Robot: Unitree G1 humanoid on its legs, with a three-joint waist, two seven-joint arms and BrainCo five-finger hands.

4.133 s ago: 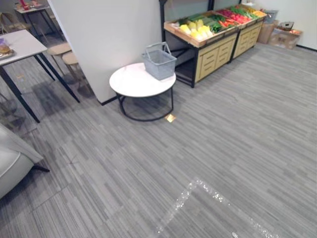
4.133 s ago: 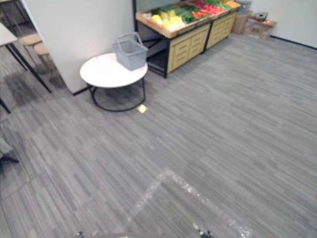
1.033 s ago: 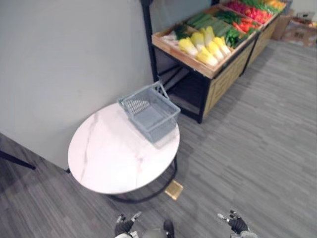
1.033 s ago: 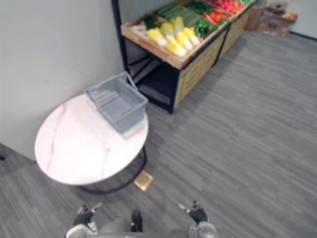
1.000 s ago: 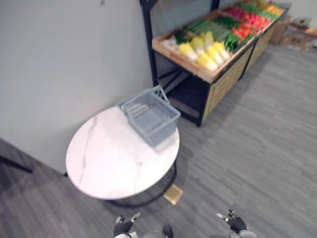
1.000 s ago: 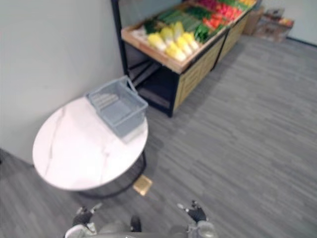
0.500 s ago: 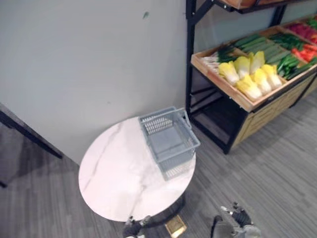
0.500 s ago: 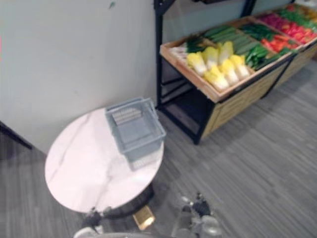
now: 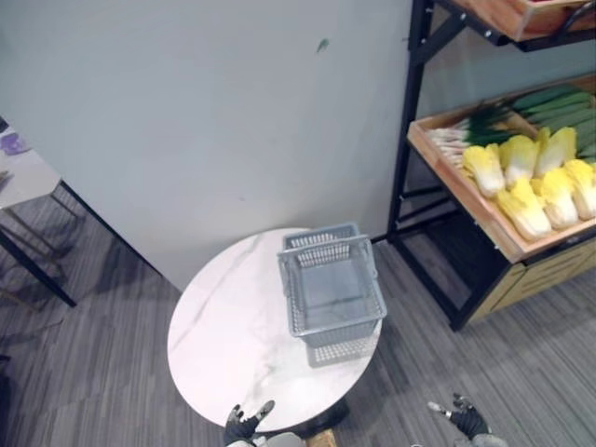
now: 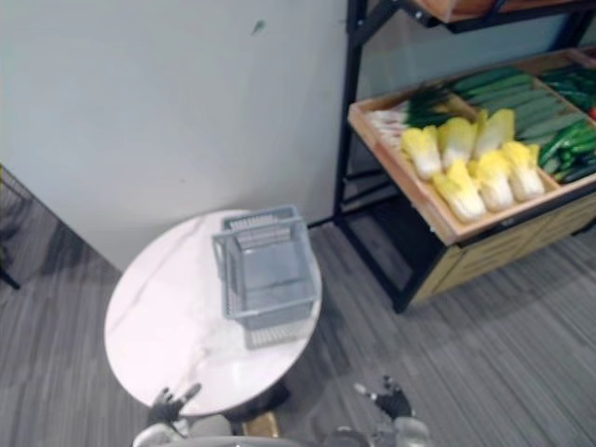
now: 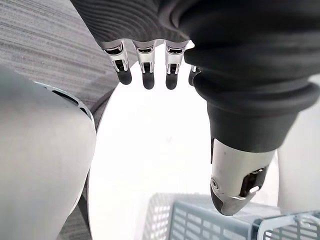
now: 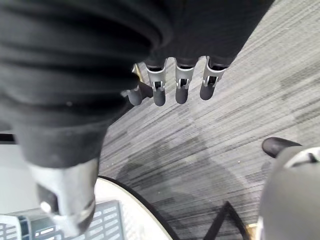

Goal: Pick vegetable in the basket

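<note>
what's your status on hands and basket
Left hand and right hand open, empty, low. Grey basket empty on round white table. Napa cabbages untouched on wooden stand past black post.

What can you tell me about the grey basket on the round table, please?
The basket is grey plastic, with slatted, mesh-like walls and a plain floor. It is empty and stands upright on the white marble-look round table, on the side nearer the vegetable stand, with one end close to the table's edge. A thin handle is raised across its far part. Nothing but the table touches it.
</note>
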